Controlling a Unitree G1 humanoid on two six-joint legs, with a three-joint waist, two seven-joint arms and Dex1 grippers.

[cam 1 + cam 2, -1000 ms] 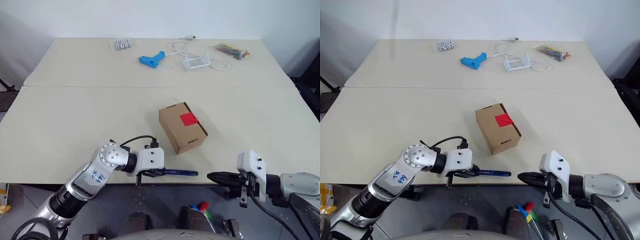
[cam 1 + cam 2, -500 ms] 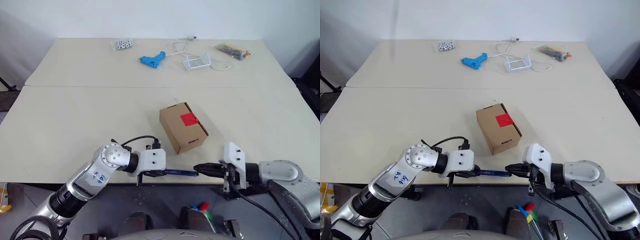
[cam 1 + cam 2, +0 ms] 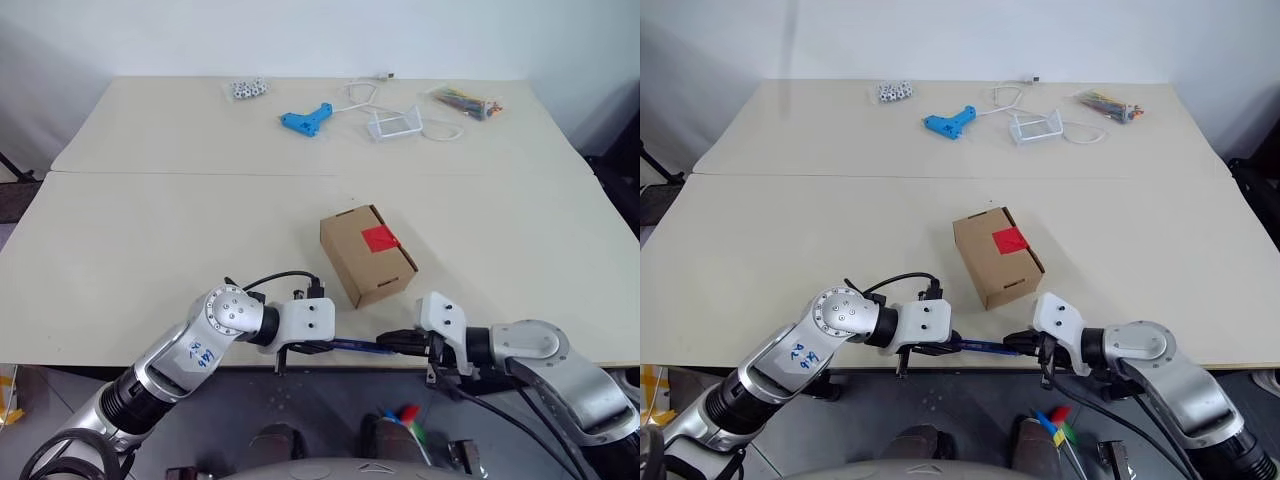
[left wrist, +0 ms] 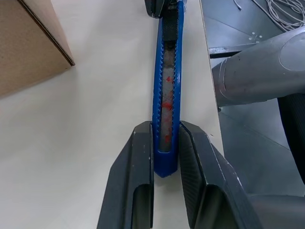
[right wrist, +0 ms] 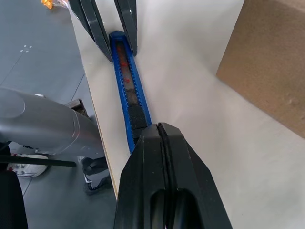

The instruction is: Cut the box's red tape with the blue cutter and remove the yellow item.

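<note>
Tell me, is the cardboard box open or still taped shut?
Shut. The box has its flaps down flat, and the red tape lies uncut across its top edge.

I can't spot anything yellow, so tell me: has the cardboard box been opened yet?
No: the box sits closed on the table, with the red tape unbroken across its top.

table: big, cream, two tops pushed together
box: brown, red tape on top, near front edge
blue cutter: along front edge
far side: light-blue tool, white beads, white cord, wire stand, colourful bundle
</note>
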